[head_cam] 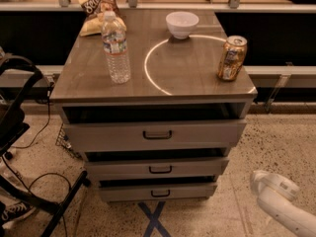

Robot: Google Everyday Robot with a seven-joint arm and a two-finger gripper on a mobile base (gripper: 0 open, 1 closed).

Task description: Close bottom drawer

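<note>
The bottom drawer (158, 191) is the lowest and narrowest of three pale grey drawers in a small cabinet. It has a small dark bar handle (160, 193). A dark gap shows above its front, so it stands slightly pulled out. The mid drawer (157, 168) and top drawer (155, 135) also stand slightly out. My gripper (266, 181) is at the end of the white arm, low at the right. It is above the floor, apart from the drawer's right end, and holds nothing that shows.
On the cabinet top (173, 73) stand a water bottle (116, 48), a white bowl (182, 23), a gold can (232, 58) and a chip bag (98, 6). A black chair frame and cables (29, 181) lie at left. Blue tape marks the floor (154, 221).
</note>
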